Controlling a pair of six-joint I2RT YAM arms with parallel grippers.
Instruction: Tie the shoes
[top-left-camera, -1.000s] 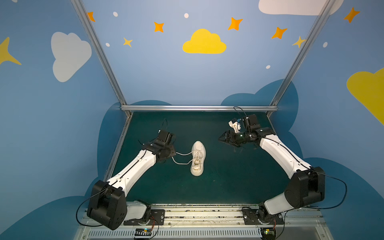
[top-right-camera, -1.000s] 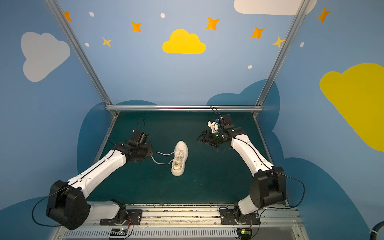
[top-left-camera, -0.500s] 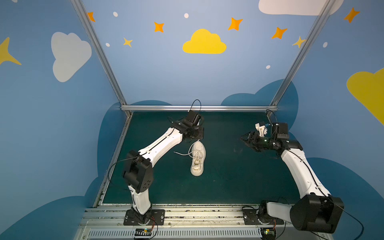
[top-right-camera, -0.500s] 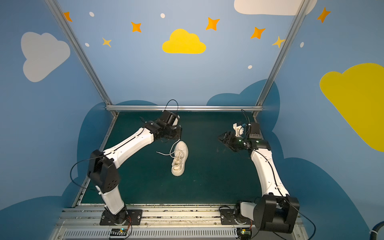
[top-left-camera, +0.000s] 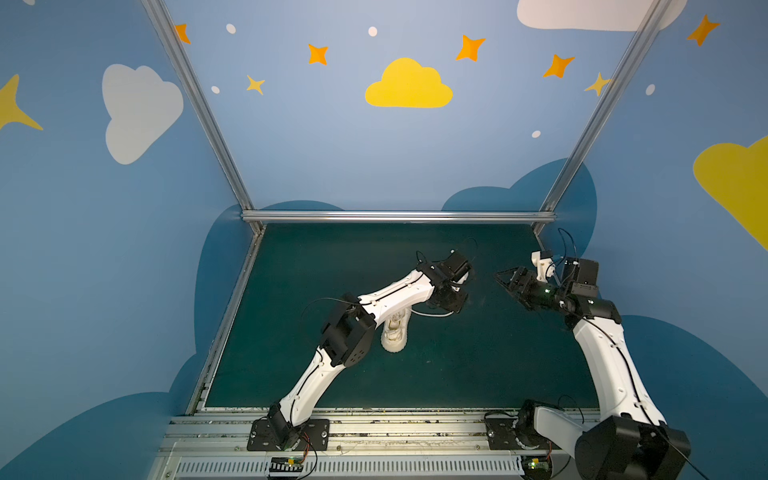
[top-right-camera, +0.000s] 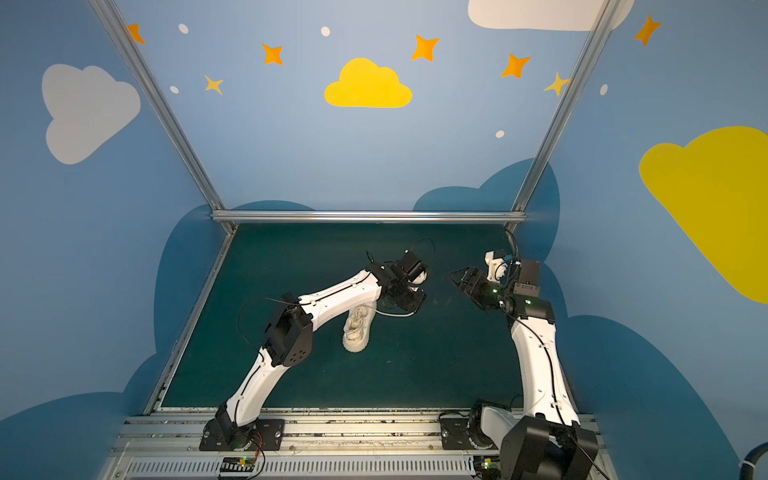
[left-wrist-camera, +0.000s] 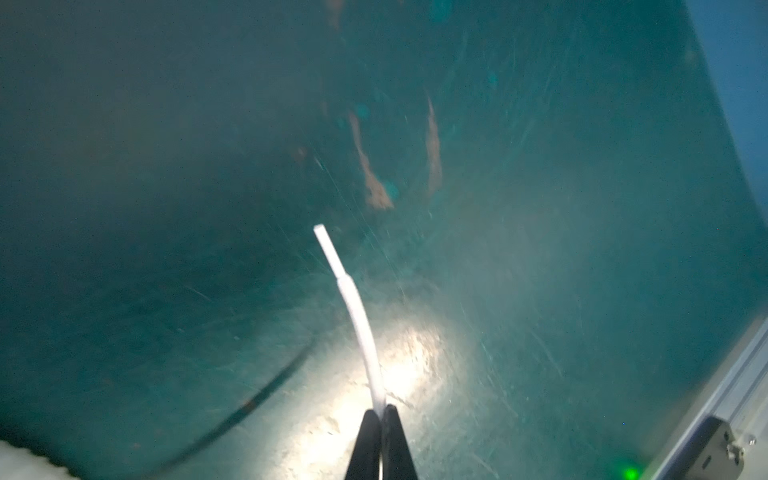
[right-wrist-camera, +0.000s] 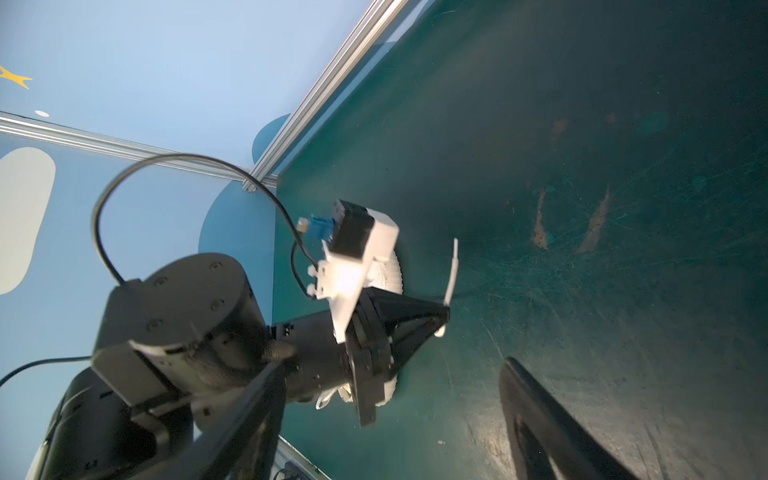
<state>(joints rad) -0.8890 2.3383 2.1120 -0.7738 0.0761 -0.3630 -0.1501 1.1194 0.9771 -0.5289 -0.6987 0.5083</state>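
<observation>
Tight on the white lace (left-wrist-camera: 353, 299) end: left jaws, low over the tabletop (top-left-camera: 457, 365). Right jaws gape wide, holding nothing, facing them nearby. Cream sneaker (top-left-camera: 395, 336) sits mid-tabletop, partly under the left arm (top-left-camera: 390, 295).

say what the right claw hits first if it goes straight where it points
Probably the lace end pinched in the left claw, then that claw itself: both sit between the open fingers of the right claw in its wrist view. Depth is unclear, so it could pass beside them.
</observation>
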